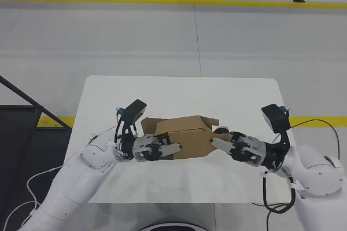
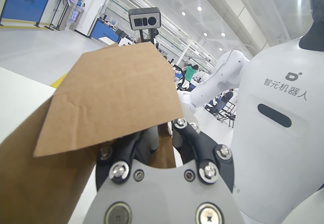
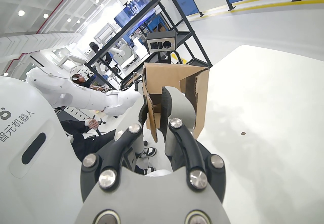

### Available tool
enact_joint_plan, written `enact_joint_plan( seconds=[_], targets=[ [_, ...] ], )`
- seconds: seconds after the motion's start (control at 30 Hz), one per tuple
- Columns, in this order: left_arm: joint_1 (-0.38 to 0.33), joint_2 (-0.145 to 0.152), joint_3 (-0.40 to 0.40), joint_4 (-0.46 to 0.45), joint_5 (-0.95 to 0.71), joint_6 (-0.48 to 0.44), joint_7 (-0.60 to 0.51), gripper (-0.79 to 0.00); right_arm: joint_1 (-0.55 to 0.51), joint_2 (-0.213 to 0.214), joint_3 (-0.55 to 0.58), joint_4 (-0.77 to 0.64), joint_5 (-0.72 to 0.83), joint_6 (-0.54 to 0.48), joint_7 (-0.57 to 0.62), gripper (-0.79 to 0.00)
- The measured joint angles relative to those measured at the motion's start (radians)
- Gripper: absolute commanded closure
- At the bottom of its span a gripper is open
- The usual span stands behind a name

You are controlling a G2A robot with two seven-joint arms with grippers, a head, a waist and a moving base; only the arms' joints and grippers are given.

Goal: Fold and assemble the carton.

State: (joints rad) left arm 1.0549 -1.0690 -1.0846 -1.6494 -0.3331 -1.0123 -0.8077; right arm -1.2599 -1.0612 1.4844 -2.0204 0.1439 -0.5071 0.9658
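From above, brown cardboard carton (image 1: 188,137) is held up mid-frame above white table (image 1: 243,98). Wrist views: right gripper (image 3: 158,108) clamps its wall; a flap covers left gripper (image 2: 165,132), grip impossible to tell.

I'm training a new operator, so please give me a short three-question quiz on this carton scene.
1. True or false: the carton is a flat sheet.
2. The left gripper and right gripper are at: A the same end of the carton; B opposite ends; C neither end.
3. Fill in: the table under the carton is ___ in colour.
Key: 1 false; 2 B; 3 white.
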Motion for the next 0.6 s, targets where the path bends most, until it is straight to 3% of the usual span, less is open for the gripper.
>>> enact_joint_plan(
  seconds=[0.17, 0.3, 0.5, 0.53, 0.6],
  targets=[
    [-0.001, 0.001, 0.001, 0.0, -0.001, 0.0, 0.0, 0.0, 0.01, 0.003, -0.014, -0.008, 0.018, -0.035, 0.01, -0.148],
    [-0.001, 0.001, 0.002, 0.001, -0.002, 0.0, 0.0, 0.0, 0.008, 0.005, -0.016, -0.014, 0.03, -0.089, 0.003, -0.2],
    [0.001, -0.003, -0.003, 0.022, -0.03, 0.0, 0.024, 0.0, -0.017, 0.01, -0.002, -0.037, 0.038, -0.144, -0.019, -0.4],
    [0.002, -0.004, -0.001, 0.024, -0.053, 0.0, 0.029, 0.0, -0.028, 0.011, 0.007, -0.043, 0.04, -0.157, -0.026, -0.48],
    [0.0, -0.005, -0.001, 0.028, -0.093, 0.0, 0.027, 0.0, -0.051, 0.013, 0.025, -0.053, 0.048, -0.184, -0.041, -0.563]
  ],
)
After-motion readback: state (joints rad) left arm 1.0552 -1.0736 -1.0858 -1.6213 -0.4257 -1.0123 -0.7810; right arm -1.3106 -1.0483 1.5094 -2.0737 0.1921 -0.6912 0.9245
